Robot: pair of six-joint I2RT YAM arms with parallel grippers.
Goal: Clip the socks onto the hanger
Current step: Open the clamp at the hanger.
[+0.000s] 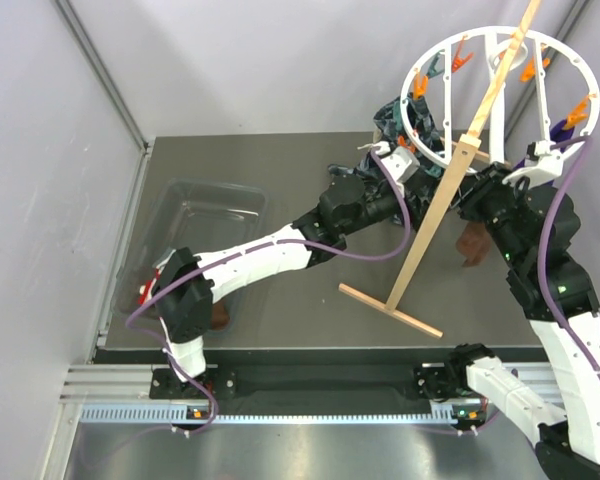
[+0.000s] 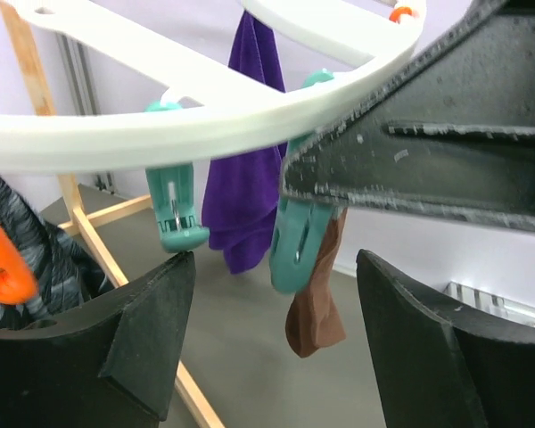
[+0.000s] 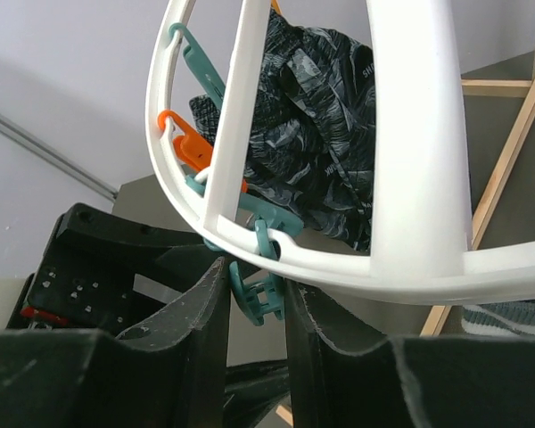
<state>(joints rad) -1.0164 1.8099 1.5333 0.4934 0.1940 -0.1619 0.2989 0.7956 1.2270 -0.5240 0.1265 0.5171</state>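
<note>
Right gripper (image 3: pixel 254 285) pinching teal clip (image 3: pixel 250 300) | left gripper (image 2: pixel 275 267) spread, raised under hanger (image 2: pixel 205 125)

A clear plastic tub (image 1: pixel 220 186) sits by the counter's left edge. A dark patterned cloth (image 1: pixel 392 118) hangs near the far edge. A long brown sock (image 2: pixel 246 169) hangs limp

Looks like a robotics lab test cell: plain white panel walls (image 1: pixel 280 70) boxing in a grey surface (image 1: pixel 300 310), left arm (image 1: pixel 250 258) and right arm (image 1: pixel 565 300) bolted to an aluminium rail (image 1: pixel 110 382).
</note>
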